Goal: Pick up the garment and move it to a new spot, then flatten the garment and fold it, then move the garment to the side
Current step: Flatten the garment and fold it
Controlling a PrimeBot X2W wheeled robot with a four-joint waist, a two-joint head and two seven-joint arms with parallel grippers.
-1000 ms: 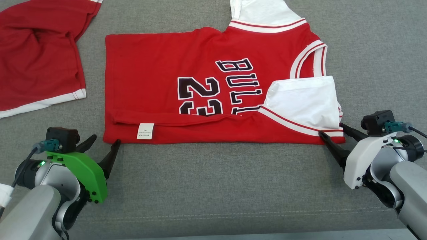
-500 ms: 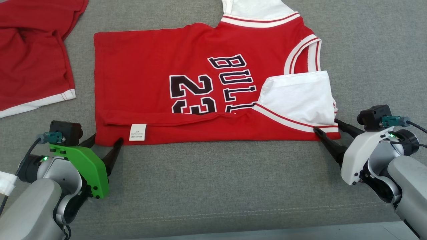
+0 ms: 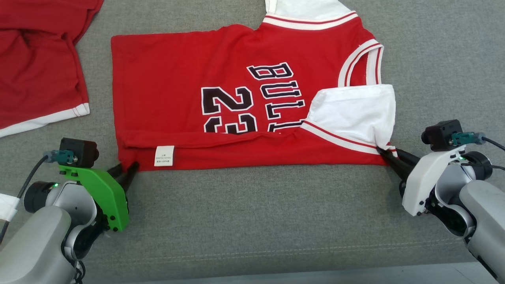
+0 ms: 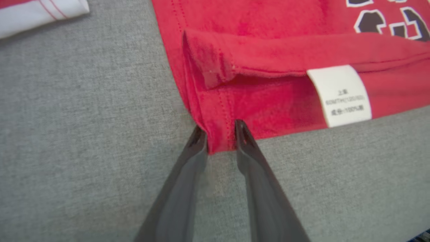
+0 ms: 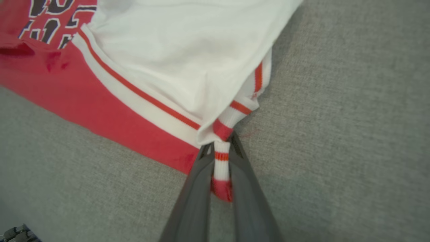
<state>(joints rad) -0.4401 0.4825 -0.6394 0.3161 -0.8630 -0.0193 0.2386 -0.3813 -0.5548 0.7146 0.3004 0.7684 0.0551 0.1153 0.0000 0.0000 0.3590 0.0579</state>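
Observation:
The garment point(image 3: 197, 71) is a red jersey with white trim and dark lettering, lying flat on the grey surface, its near edge folded over and a white sleeve turned onto the chest. My left gripper point(image 3: 125, 169) pinches the near-left hem corner; in the left wrist view the red cloth point(image 4: 268, 50) bunches between the two fingertips of that gripper point(image 4: 219, 132). My right gripper point(image 3: 384, 152) is shut on the near-right corner. In the right wrist view, striped white-and-red trim of the garment point(image 5: 168, 50) runs down between the closed fingers of the right gripper point(image 5: 220, 144).
A second red garment with a white hem point(image 3: 35, 67) lies at the far left, a hand's width from the jersey. A white care label point(image 3: 163, 155) sits on the folded near edge. The grey cloth surface point(image 3: 256, 221) stretches toward its front edge below the grippers.
Both grippers have closed from wide open onto the garment's near corners, the left on the hem, the right on the striped trim. The head camera shifted slightly.

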